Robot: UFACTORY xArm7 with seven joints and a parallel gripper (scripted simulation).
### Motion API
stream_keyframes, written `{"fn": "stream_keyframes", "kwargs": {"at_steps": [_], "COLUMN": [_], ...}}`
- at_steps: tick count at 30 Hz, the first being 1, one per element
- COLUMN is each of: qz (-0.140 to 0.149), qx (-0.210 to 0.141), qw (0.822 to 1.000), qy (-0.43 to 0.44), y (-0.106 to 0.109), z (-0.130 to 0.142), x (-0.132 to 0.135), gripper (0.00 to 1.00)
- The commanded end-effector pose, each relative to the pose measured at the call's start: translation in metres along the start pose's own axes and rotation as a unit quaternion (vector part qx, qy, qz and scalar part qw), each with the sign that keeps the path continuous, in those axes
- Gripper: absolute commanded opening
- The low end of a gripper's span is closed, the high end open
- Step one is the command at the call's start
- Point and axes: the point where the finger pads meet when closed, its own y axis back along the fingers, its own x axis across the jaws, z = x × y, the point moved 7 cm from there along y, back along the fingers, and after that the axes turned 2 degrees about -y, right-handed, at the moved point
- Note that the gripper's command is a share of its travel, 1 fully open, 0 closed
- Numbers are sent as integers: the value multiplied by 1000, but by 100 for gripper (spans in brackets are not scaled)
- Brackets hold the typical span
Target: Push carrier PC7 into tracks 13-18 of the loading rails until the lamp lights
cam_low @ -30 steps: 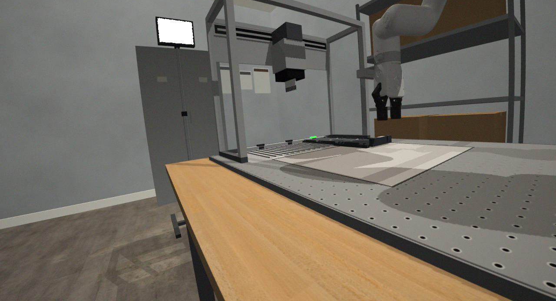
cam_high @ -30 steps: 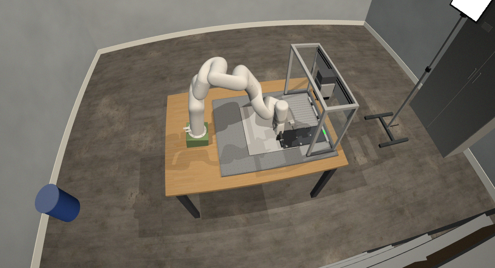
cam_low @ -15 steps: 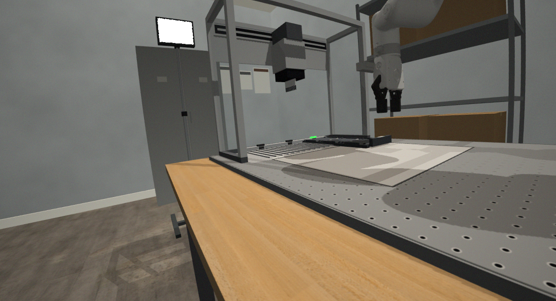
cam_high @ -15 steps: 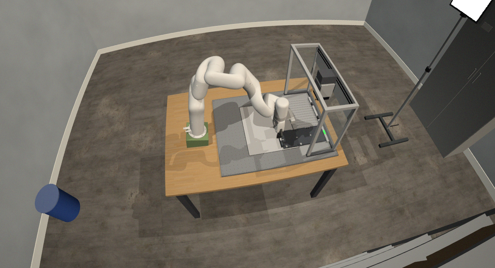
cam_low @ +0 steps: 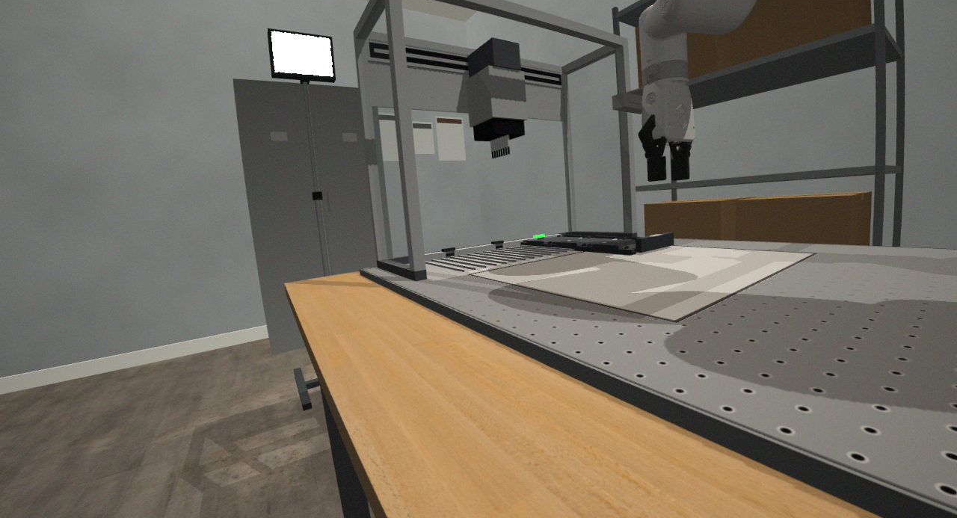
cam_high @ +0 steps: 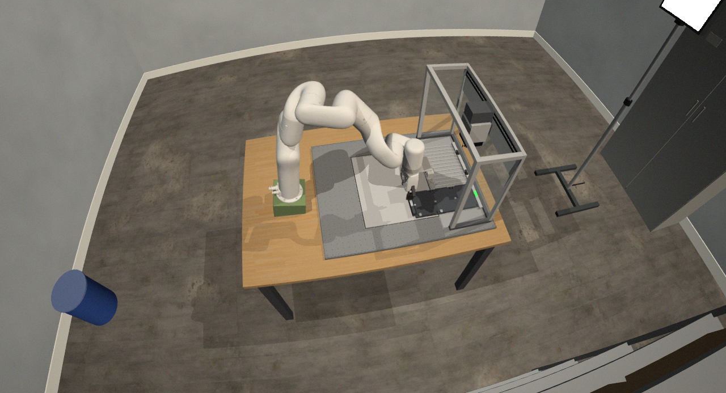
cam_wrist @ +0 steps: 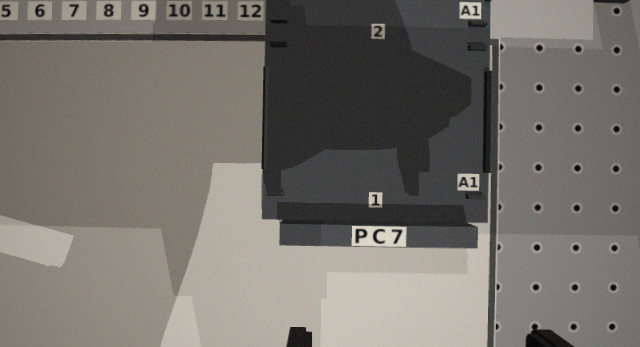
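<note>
PC7 is sitting inside the rails at the right end of the row, its front edge running up past the numbered tiles, and the green lamp behind it is lit, so I'd call the push pretty much done. My gripper hangs well above it with the jaws spread wide and nothing between them.

What worries me from here: if I drop back down carelessly, a fingertip could clip the handle and drag the carrier back out, or tip it up out of the tracks. I honestly can't tell from these angles whether it's fully seated or riding slightly high.

In the wrist view, its handle faces 6 o'clock toward the arm's base, nose at 12, long axis running 6 to 12.
</note>
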Motion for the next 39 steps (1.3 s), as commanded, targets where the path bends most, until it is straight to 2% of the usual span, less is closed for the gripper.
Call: {"fn": "stream_keyframes", "kwargs": {"at_steps": [1,21,39], "qz": [0,0,0], "qx": [2,2,2], "qw": [1000,1000,1000], "qy": [0,0,0], "y": [7,37,37], "z": [-1,-1,-1], "x": [0,0,0], "gripper": [82,82,82]}}
